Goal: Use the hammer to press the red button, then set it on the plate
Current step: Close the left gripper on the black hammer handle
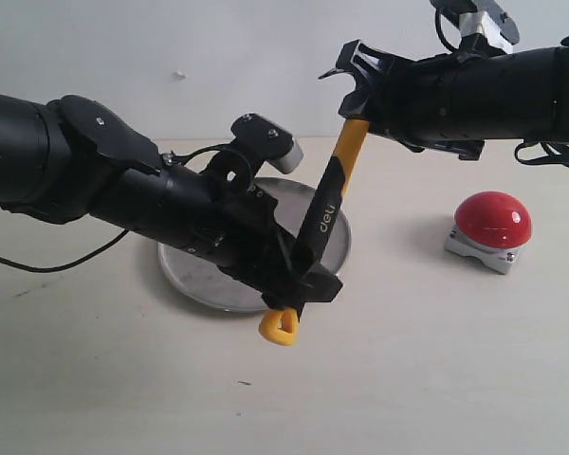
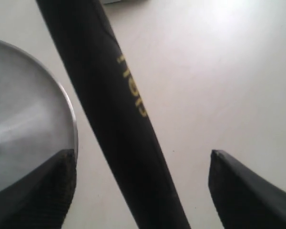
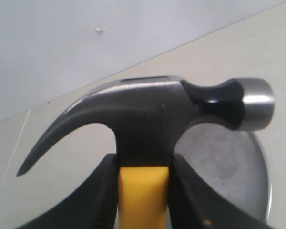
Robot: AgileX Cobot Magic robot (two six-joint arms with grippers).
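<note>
The hammer (image 1: 322,213) hangs slanted above the plate (image 1: 194,275), head up and yellow loop down. My right gripper (image 1: 357,102) is shut on the hammer's yellow neck just under the dark head (image 3: 152,114); its fingers (image 3: 102,191) press both sides, and the plate (image 3: 224,162) shows behind them. My left gripper (image 1: 308,280) is open around the lower black handle (image 2: 124,119). Its fingers (image 2: 47,191) stand apart from the handle, with a gap on each side. The plate's rim (image 2: 71,119) lies beside it. The red button (image 1: 493,220) sits on the table at the right, away from both grippers.
A pale tabletop (image 1: 408,379) runs under everything, with a white wall (image 1: 218,57) behind it. A thin black cable (image 1: 57,263) trails across the table at the left, under the left arm.
</note>
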